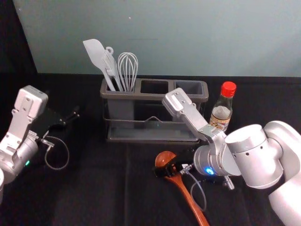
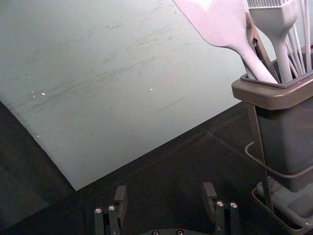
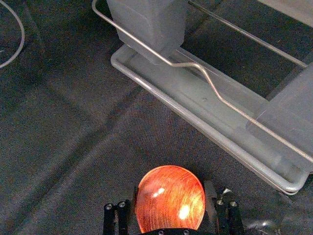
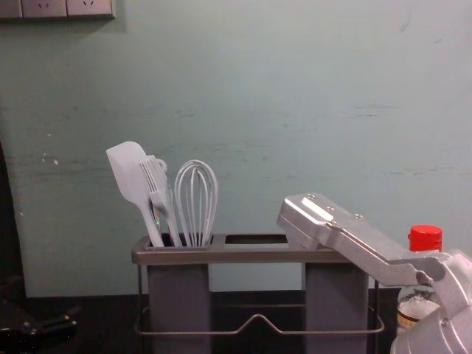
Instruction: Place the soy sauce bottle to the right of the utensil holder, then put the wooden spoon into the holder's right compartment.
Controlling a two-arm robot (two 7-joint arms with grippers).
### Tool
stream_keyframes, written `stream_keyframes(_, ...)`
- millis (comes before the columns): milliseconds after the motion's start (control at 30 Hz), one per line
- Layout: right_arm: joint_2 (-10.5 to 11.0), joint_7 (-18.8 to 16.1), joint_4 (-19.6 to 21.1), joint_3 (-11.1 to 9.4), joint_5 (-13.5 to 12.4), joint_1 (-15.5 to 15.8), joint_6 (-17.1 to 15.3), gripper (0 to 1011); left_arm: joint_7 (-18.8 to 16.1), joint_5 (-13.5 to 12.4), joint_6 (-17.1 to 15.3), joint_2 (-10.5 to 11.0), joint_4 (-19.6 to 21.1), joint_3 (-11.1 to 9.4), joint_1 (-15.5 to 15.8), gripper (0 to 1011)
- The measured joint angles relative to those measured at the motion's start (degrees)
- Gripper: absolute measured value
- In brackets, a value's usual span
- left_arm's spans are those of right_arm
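Wooden spoon [image 1: 190,197]: flat on the table [image 1: 94,188], in front of the holder's front edge, handle running toward the table's near edge, angled right. My right gripper [image 3: 171,188] is down at the bowl end, fingers parted about as wide as the bowl [image 1: 165,158], one each side; no firm hold visible. Step, my read: grasp spoon. Close on the neck just behind the bowl; the rounded bowl could slip. Keep it centred so neither finger pushes it, lift straight up, then turn the handle end down and clear the front rim before lowering into the right compartment [image 4: 336,299]. Holder [image 1: 141,95] sits toward the table's back edge. Soy sauce bottle [image 1: 223,110] upright off its right end, so that part looks done; keep my forearm off it. Left gripper [image 2: 165,187] idle over the table's left side, open wide, empty.
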State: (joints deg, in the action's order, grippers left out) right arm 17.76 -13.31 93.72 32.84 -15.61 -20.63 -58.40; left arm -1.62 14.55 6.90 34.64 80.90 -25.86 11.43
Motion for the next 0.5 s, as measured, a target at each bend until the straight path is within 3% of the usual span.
stream_keyframes(500, 0.56, -0.49, 0.96, -0.3, -0.07, 0.54, 1.0, 836, 0.0, 0.0, 0.0, 0.0, 0.0, 0.0, 0.0, 1005)
